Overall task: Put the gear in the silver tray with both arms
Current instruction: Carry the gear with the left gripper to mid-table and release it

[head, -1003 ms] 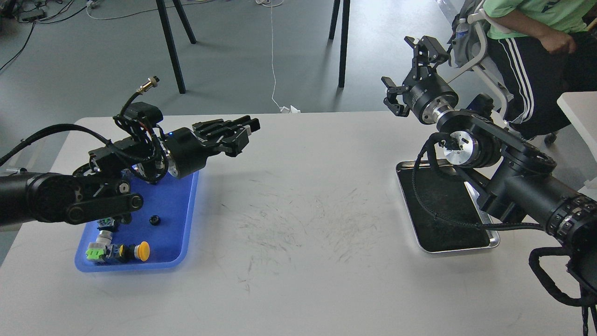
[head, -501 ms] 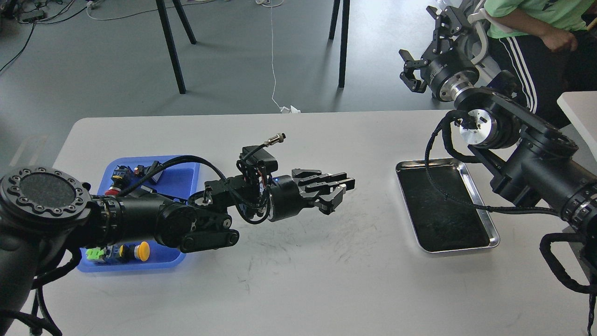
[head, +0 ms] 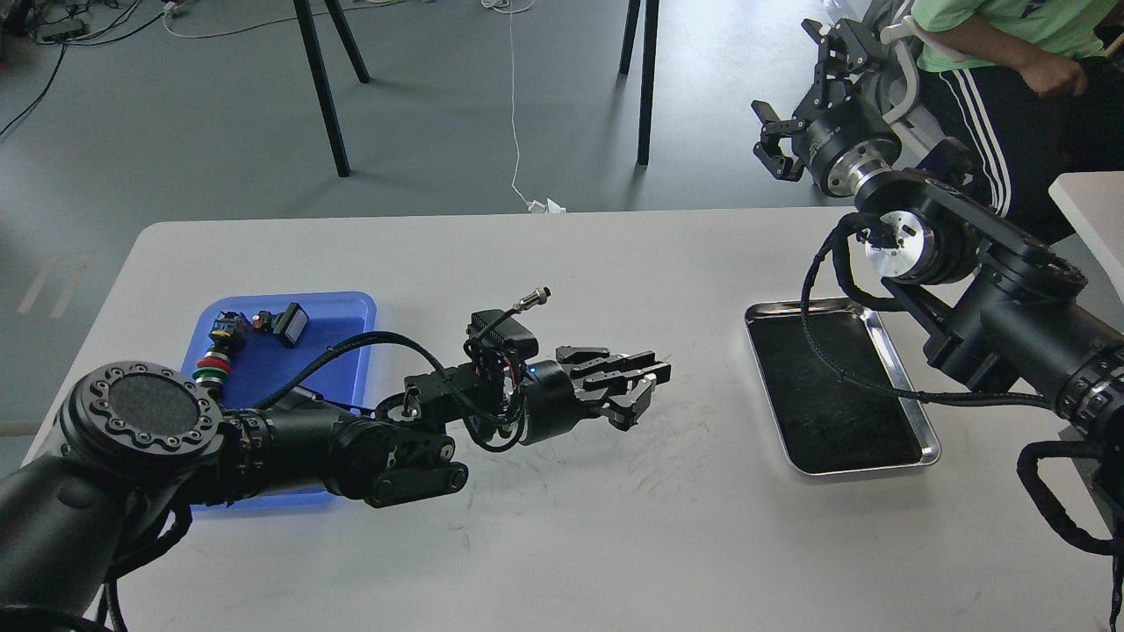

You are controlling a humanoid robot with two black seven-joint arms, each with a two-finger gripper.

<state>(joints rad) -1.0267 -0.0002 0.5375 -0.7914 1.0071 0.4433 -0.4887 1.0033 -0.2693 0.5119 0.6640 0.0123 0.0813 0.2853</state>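
Silver tray [head: 929, 452] lies on the white surface [head: 562, 544], well to the right of the left fingers [head: 645, 362] and below and in front of the right fingers [head: 774, 167]. Its dark inner face is bare. A black cable from the right arm [head: 1010, 329] loops across it.

No brand, label or writing can be read anywhere in view.

Left gripper [head: 639, 386] hovers low over the middle of the surface, pointing right toward the tray. Its fingers lie close together; whether they clamp anything cannot be told, and no gear is visible between them.

Right gripper [head: 803, 105] is raised beyond the far edge of the surface, above the tray's far end, with its fingers spread apart and nothing between them.

Blue tray [head: 356, 307] sits well behind the left fingers, at the left of the surface, holding small parts at its far end. The left arm [head: 290, 439] covers its near half.

Change from half a second ago: the left gripper has dropped slightly nearer the surface at almost the same place, and the arm's shoulder joint has swung lower, uncovering more of the blue tray's far end. The right gripper has barely shifted. The tray has not moved.
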